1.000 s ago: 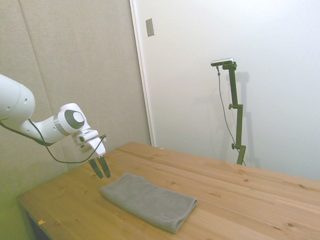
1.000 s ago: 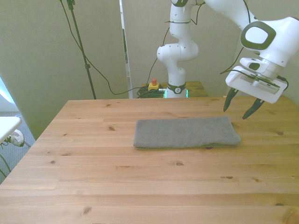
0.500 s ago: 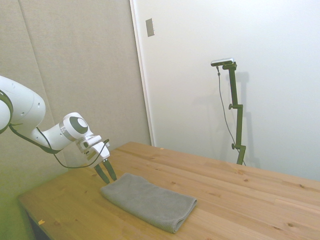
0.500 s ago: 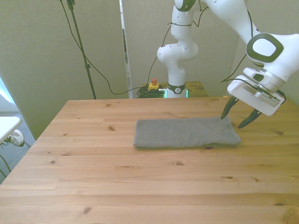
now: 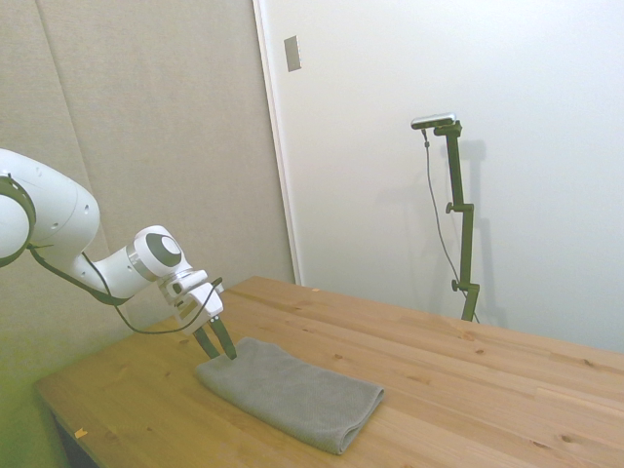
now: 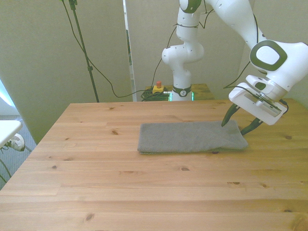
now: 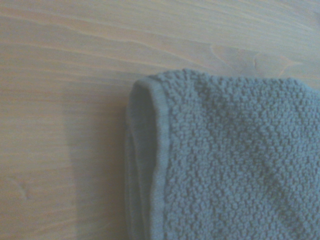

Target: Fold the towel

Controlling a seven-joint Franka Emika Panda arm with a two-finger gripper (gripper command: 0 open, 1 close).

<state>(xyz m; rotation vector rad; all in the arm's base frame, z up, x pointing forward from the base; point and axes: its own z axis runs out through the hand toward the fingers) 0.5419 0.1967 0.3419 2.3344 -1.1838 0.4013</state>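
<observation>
Risk sits in the layered hem: the towel (image 6: 190, 137) is already doubled, lying across the middle of the table (image 6: 144, 192), and the fingers could pinch only its top layer, or skid off the thick end. Tilted down over the towel's end nearest the table's edge, the gripper (image 6: 237, 126) is spread open and holds nothing.
</observation>
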